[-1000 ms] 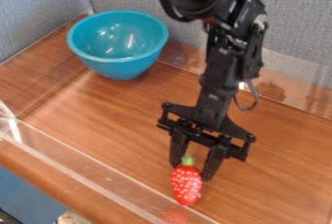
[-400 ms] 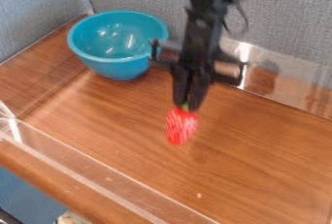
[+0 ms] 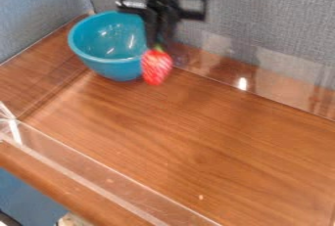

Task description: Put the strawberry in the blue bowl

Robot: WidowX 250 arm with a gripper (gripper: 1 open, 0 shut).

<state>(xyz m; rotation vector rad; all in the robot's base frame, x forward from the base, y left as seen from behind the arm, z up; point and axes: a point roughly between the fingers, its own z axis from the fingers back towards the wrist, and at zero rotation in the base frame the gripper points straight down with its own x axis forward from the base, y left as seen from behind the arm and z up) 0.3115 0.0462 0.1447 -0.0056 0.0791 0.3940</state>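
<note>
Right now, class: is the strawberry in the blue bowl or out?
Out: the strawberry hangs from the gripper beside the blue bowl.

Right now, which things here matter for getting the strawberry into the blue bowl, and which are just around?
Part of the job:
- strawberry, held by the end effector
- blue bowl

Just around:
- wooden table
- clear barrier along its front edge

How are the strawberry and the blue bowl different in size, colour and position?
The strawberry is small; the blue bowl is much larger. The strawberry is red; the bowl is turquoise-blue. The strawberry hangs in the air from the shut gripper, beside the bowl's rim; the bowl rests on the wooden table. Both look glossy.
</note>
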